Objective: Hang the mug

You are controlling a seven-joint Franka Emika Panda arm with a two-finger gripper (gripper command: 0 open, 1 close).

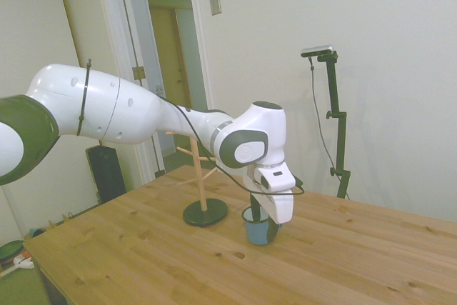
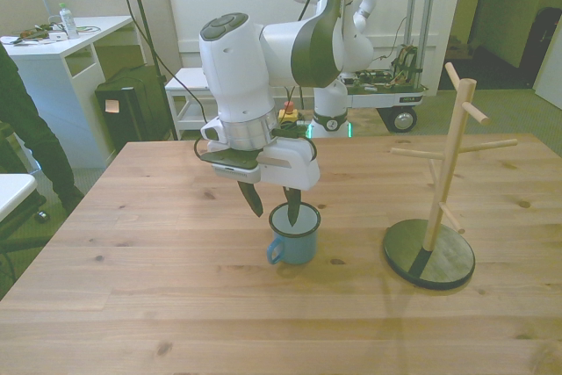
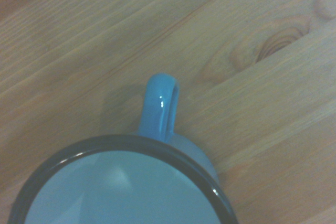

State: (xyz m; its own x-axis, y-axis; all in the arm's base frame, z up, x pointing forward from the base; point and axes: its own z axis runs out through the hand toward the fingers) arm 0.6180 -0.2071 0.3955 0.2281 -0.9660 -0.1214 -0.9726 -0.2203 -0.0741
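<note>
Mug [image 2: 293, 237] stands upright on the wooden table [image 2: 158, 287], near the wooden mug tree [image 2: 436, 191] on the front view's right. Gripper [image 2: 273, 203] hangs over it, fingers spread apart, one fingertip [image 2: 292, 207] dipping inside the rim, the other outside.

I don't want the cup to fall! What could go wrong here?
1. The open pincer has one finger inside the small light-blue enamel mug and one outside, with only a thin rim to pinch, so it might slip.
2. The mug's handle is a small loop, and the wooden mug tree's pegs are thin, so threading it could miss.
</note>
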